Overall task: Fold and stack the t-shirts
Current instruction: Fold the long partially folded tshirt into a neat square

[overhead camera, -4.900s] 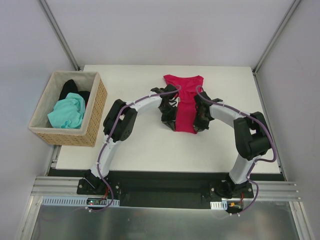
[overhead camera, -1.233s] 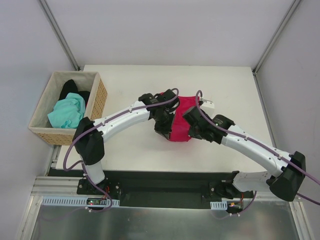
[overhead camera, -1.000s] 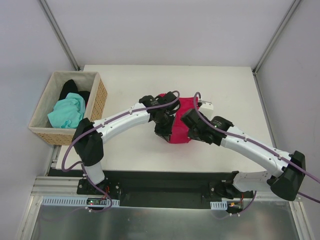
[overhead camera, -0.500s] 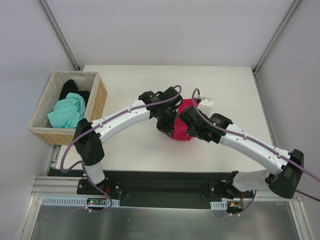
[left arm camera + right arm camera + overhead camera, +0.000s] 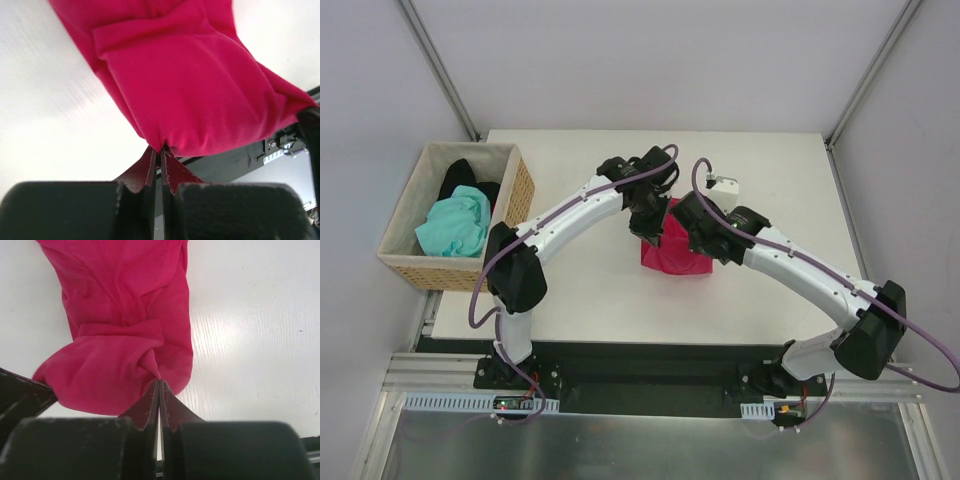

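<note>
3 soft tees: crimson tee (image 5: 676,256) clamped in left gripper (image 5: 160,152), right gripper (image 5: 159,387); mint tee (image 5: 455,225), black tee (image 5: 460,178) in 1 wicker basket (image 5: 506,250)

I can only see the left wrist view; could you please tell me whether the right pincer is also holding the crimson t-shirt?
Observer: Yes, the right pincer is shut on a bunched edge of the crimson t-shirt.
Operator: Thank you. Where are the other shirts?
Observer: The mint-green t-shirt and the black t-shirt lie in the wicker basket on the left side.
Operator: And where is the crimson one?
Observer: From above, it is near the middle of the table, between both arms.
</note>
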